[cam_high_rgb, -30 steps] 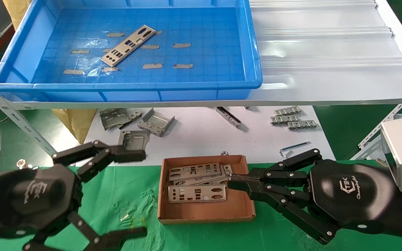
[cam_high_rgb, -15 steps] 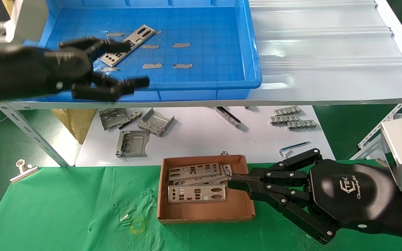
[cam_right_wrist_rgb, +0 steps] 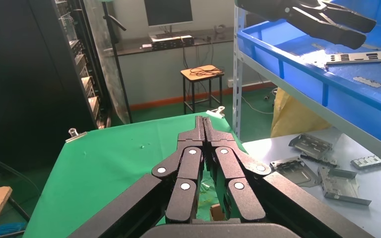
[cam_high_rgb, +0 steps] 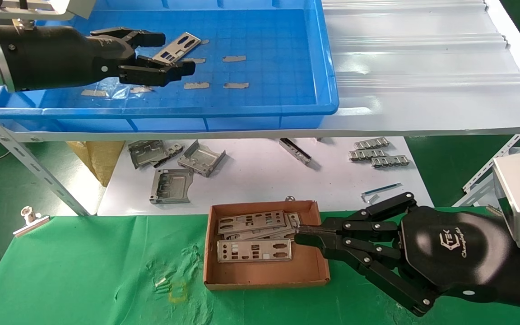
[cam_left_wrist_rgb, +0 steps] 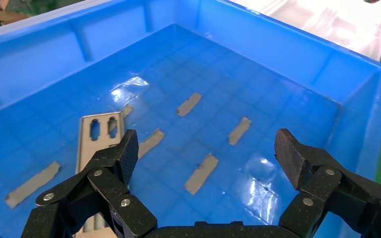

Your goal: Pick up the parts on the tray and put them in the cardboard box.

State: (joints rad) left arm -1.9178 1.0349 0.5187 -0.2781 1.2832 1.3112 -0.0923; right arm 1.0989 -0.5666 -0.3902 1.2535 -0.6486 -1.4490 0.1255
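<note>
The left gripper [cam_high_rgb: 166, 53] is held inside the blue tray [cam_high_rgb: 287, 109], its jaws spread wide and grasping nothing. One perforated metal plate [cam_high_rgb: 175, 48] is left on the tray floor; in the head view it is seen between the two open fingers, and in the left wrist view it [cam_left_wrist_rgb: 93, 144] lies just beside and partly under one fingertip [cam_left_wrist_rgb: 127, 151], while the other fingertip stands well apart over bare blue floor. Whether the near finger touches the plate cannot be told. Strips of brownish tape [cam_left_wrist_rgb: 201, 172] are stuck to the floor between the jaws. The right gripper [cam_high_rgb: 303, 236] is parked at the right-hand wall of the cardboard box [cam_high_rgb: 264, 278], its jaws pressed fully together with nothing between them, as the right wrist view confirms [cam_right_wrist_rgb: 203, 124]. Just ahead of those closed tips, several stacked metal plates [cam_high_rgb: 253, 250] are lying flat inside the box.
</note>
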